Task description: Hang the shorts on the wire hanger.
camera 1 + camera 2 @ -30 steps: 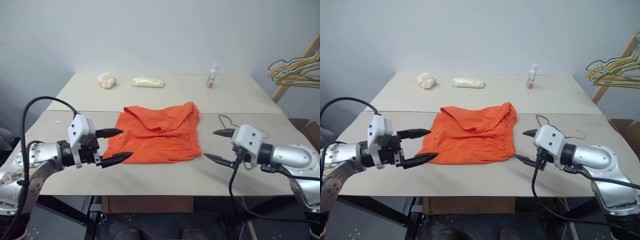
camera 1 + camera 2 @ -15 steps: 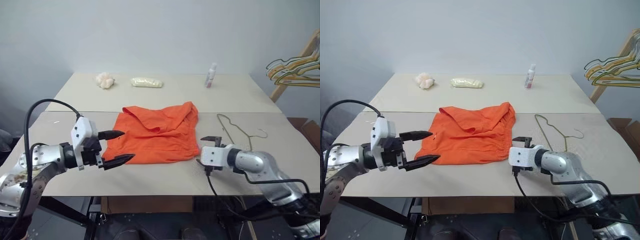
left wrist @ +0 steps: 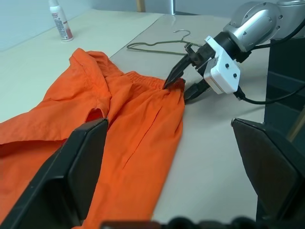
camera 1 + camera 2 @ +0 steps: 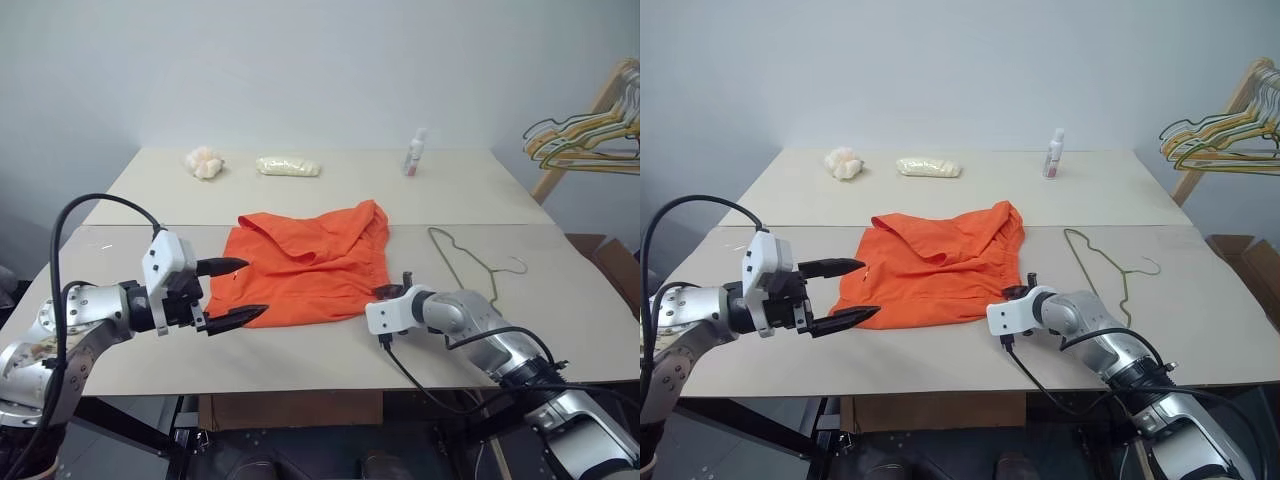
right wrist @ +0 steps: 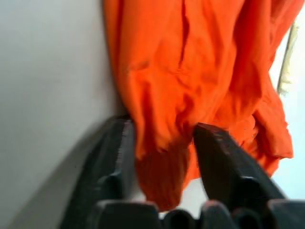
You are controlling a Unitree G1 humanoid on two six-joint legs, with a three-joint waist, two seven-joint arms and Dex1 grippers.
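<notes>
Orange shorts (image 4: 305, 265) spread flat mid-desk (image 4: 330, 350), wire hanger (image 4: 470, 262) lying just to their right. Right pincer (image 3: 183, 86) straddling the shorts' near right corner, fabric between its fingers, grip uncertain. Left pincer (image 4: 232, 292) wide open beside the shorts' left edge.

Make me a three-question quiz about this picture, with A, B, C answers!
1. Where is the wire hanger?
A. flat on the table
B. on top of the shorts
C. in a claw

2. What colour are the shorts?
A. blue
B. orange
C. green

3. What is the right claw doing?
A. lifting the spray bottle
B. hanging high above the table
C. closing around the shorts' corner

Answers: 1 A, it lies beside the shorts. 2 B, bright orange fabric. 3 C, orange cloth sits between its fingers.
</notes>
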